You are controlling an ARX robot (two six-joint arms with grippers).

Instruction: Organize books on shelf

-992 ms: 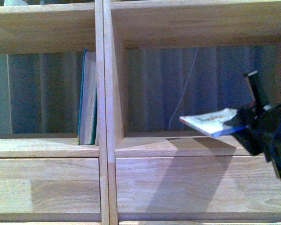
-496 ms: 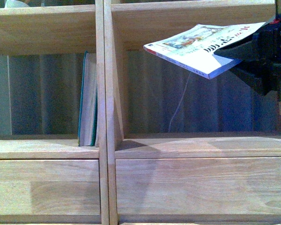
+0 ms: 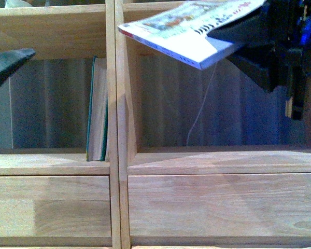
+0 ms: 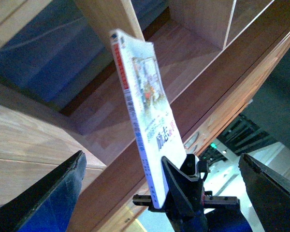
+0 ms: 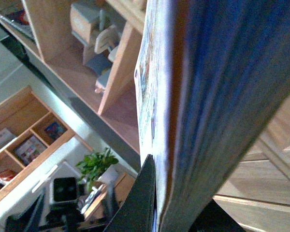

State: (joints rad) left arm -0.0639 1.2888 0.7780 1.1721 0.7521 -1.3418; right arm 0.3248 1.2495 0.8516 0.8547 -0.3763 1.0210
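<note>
My right gripper [image 3: 233, 31] is shut on the thin white paperback [image 3: 186, 36] and holds it nearly flat, high in front of the right compartment, its red-marked spine toward the divider [image 3: 116, 129]. The paperback also shows in the left wrist view [image 4: 145, 111] and, edge-on, in the right wrist view [image 5: 159, 96]. The green book [image 3: 97, 109] stands upright in the left compartment against the divider. My left gripper [image 4: 162, 155] is open and empty; one of its fingers [image 3: 10, 61] shows at the far left of the front view. The light-wood shelf [image 3: 197, 202] fills the front view.
A white cord [image 3: 197, 119] hangs behind the right compartment in front of a blue-grey curtain. Plain drawer fronts [image 3: 52, 207] lie below the compartments. The right wrist view shows a potted plant [image 5: 94, 164] and a light-wood cabinet with books [image 5: 29, 145] far off.
My right gripper has lifted the paperback from just above the shelf board to the compartment's top and carried it left. A left gripper finger has come into view at the left.
</note>
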